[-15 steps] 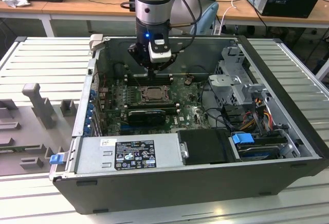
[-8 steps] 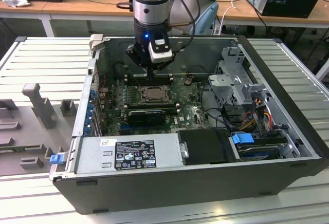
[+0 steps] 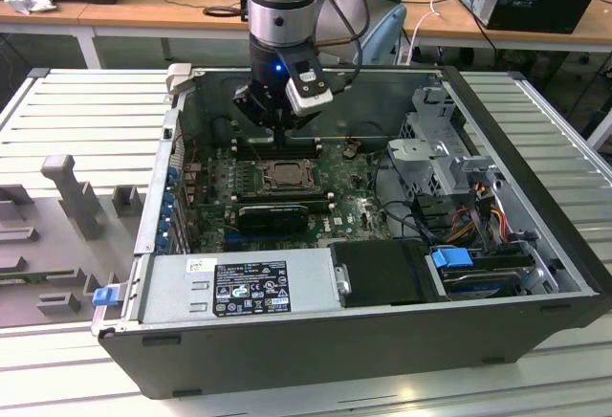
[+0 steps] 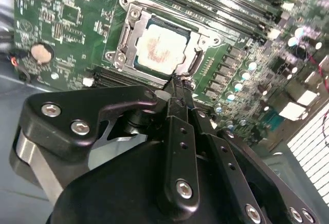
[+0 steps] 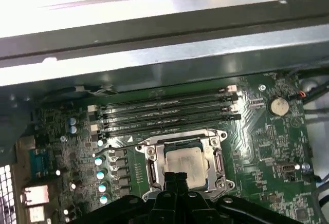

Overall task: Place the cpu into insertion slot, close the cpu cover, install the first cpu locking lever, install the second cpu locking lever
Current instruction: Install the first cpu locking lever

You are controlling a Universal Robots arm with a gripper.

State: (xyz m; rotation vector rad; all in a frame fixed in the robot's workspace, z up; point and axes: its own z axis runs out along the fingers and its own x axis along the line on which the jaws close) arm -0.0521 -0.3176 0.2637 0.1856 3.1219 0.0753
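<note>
square cpu (image 4: 161, 49) — smudged silvery metal

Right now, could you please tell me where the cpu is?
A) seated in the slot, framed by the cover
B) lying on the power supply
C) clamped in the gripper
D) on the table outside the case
A: in the first wrist view the cpu lies flat in the slot, its pale top showing through the cover.
</note>
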